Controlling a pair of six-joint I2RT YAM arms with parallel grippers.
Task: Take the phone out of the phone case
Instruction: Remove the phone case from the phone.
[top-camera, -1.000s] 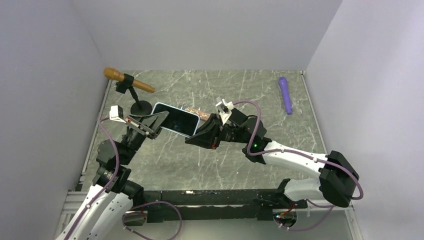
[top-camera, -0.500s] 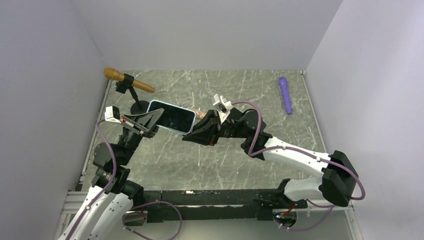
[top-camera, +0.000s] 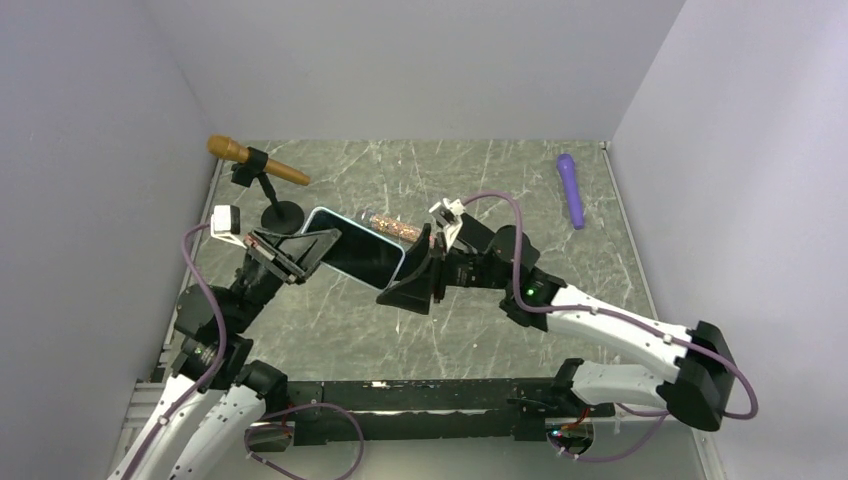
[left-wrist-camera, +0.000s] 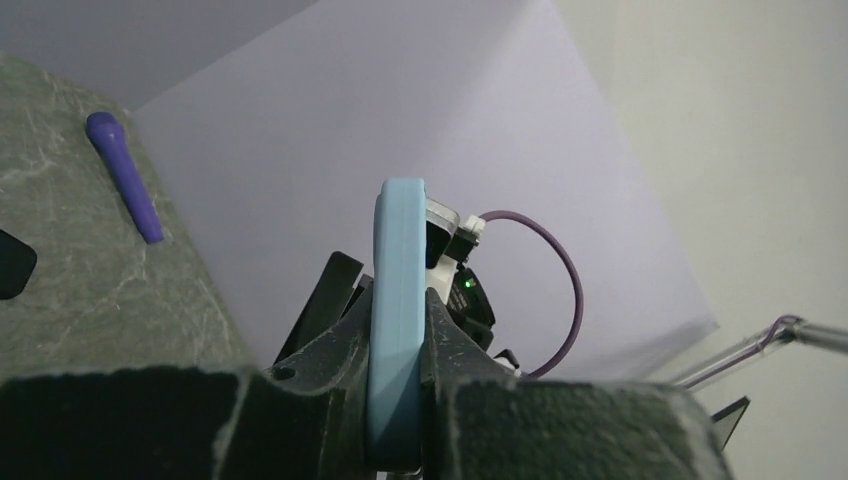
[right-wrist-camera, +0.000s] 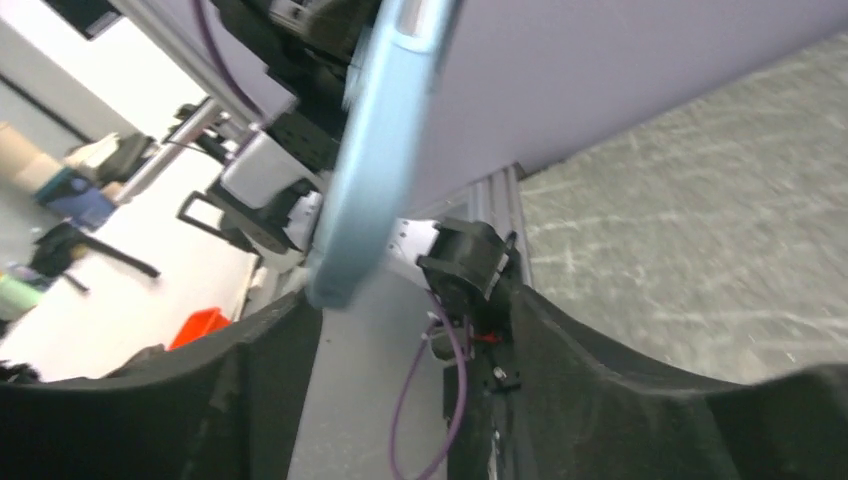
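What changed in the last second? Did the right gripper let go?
Yes. The right gripper opened and released the phone's end, shifting slightly toward the near edge. The phone, still clamped in the left gripper, swung a little nearer. The microphone and purple stick stayed put.

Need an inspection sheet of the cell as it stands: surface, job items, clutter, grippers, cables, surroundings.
Surface: grey marbled table, no spills seen.
Job's things: phone seated in light blue phone case, held up off the table.
Clutter: gold microphone on a black stand; purple microphone lying at the far right; glittery tube lying behind the phone.
Grippers: left gripper shut on the case's edge; right gripper open at the case's other end, contact unclear.
Cables: purple cables loop along both arms; no snag seen.
Surroundings: plain pale walls on three sides.
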